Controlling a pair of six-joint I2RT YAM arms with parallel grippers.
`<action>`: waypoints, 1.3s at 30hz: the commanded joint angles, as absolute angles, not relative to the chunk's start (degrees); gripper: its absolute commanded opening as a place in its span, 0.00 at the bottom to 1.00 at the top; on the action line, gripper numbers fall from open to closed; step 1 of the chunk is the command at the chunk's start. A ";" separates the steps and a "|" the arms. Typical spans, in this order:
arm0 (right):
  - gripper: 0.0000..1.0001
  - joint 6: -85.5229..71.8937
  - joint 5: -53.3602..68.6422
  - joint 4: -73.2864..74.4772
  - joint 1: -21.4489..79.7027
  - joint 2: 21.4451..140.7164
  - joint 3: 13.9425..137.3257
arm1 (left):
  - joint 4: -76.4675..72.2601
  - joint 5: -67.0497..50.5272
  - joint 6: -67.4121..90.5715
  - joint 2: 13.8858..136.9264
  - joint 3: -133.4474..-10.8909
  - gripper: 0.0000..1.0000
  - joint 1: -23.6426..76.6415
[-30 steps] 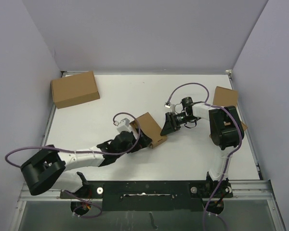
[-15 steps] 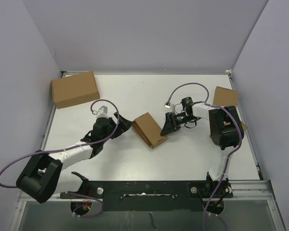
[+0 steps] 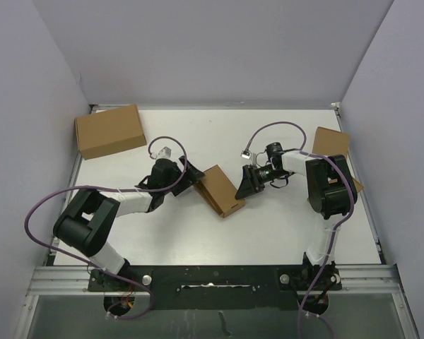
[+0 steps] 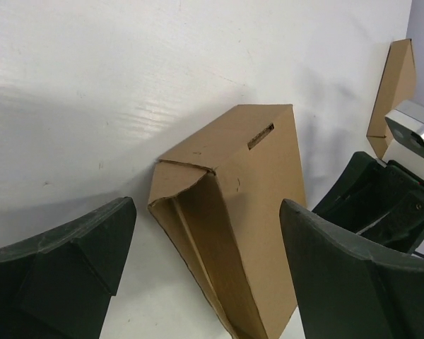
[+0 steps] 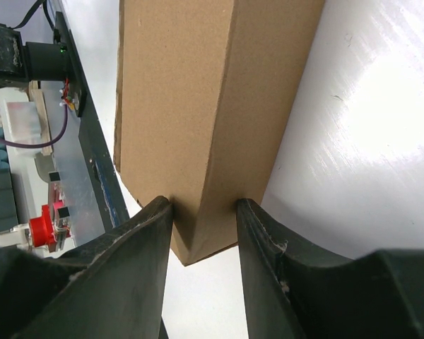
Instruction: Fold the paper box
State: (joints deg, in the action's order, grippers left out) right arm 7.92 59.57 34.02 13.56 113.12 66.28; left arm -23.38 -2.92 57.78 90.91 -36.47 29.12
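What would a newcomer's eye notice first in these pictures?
The paper box lies mid-table, its unclosed end facing the left gripper, whose fingers are spread wide. The right gripper pinches the box's opposite end. A larger brown carton sits at the table's far left corner.

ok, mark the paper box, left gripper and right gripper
paper box [image 3: 219, 189], top view, middle of its top face
left gripper [image 3: 190, 178], top view, midway between its open fingertips
right gripper [image 5: 203, 212], right wrist view, midway between fingertips pinching the box end
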 commanded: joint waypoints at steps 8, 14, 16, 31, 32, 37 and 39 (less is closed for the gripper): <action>0.38 11.12 50.98 33.75 14.65 116.01 66.62 | -22.32 -4.01 60.09 96.85 -42.84 0.59 28.48; 0.38 11.42 50.68 33.92 15.18 115.96 66.77 | -19.85 -4.74 59.69 98.10 -44.20 0.40 28.45; 0.38 11.58 50.59 34.01 15.28 115.93 66.79 | -19.28 -4.82 59.50 98.44 -44.31 0.34 28.41; 0.36 12.00 50.14 34.32 15.79 115.84 67.06 | -16.05 -6.45 59.77 98.54 -46.35 0.13 28.56; 0.36 11.96 50.17 34.32 15.74 115.86 67.06 | -15.89 -6.67 59.77 97.89 -46.25 0.16 28.50; 0.36 11.98 50.19 34.37 15.73 115.85 67.15 | -16.48 -6.61 59.99 91.56 -42.79 0.40 28.48; 0.36 11.95 50.19 34.37 15.74 115.84 67.15 | -16.48 -6.46 60.43 88.38 -40.64 0.49 28.54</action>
State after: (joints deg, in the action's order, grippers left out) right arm 8.56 59.16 35.55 14.52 113.60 67.31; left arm -17.02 -6.15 60.60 96.66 -43.68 28.40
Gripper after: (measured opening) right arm 0.364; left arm 0.420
